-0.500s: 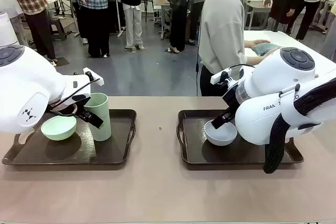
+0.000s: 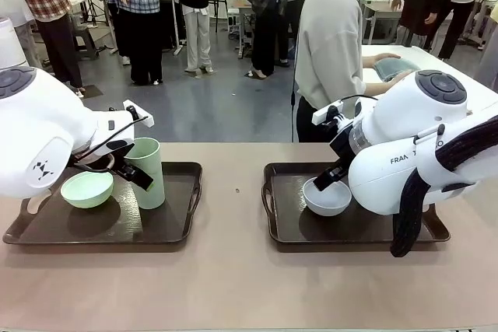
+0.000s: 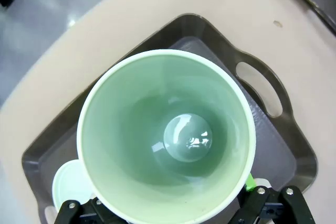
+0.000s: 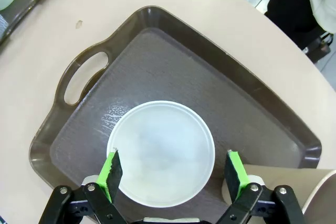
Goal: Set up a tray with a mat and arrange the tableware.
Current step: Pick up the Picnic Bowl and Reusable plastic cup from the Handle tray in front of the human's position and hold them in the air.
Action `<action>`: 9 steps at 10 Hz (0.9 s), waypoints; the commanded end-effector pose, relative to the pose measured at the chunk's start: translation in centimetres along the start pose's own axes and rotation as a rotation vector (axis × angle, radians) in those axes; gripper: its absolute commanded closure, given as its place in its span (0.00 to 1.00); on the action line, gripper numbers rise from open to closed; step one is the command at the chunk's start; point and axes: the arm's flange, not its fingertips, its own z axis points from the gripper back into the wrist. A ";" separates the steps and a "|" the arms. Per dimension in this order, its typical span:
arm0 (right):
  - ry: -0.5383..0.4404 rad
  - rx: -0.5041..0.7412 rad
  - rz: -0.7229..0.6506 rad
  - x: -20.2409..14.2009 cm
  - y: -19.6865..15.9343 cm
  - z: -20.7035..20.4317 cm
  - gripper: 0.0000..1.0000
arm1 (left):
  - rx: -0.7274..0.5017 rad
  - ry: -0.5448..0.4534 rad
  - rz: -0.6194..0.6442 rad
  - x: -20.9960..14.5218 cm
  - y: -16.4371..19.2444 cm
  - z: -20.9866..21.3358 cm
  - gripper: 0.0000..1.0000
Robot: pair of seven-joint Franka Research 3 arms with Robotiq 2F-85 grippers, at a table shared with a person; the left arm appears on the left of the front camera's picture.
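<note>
Standing upright on the left tray, the mint green tumbler has the mint green bowl just beside it in the front view. The left claw straddles the tumbler. On the right tray, the right claw hangs over the pale bowl. Both trays lie well apart on the tan surface.

The left wrist view looks straight down into the tumbler. The left claw is spread wide around it, though contact cannot be told.

In the right wrist view, the right claw is released, with its green pads flanking the pale bowl.
</note>
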 end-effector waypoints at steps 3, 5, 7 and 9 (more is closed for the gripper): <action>0.000 0.000 0.000 0.0 0.0 0.0 0.00 | 0.000 0.000 0.000 0.0 0.0 0.0 0.00; 0.000 0.000 0.000 0.0 0.0 0.0 0.00 | 0.000 0.000 0.000 0.0 0.0 0.0 0.00; 0.000 0.000 0.000 0.0 0.0 0.0 0.00 | 0.000 0.000 0.000 0.0 0.0 0.0 0.00; 0.000 0.000 0.000 0.0 0.0 0.0 0.00 | 0.000 0.000 0.000 0.0 0.0 0.0 0.00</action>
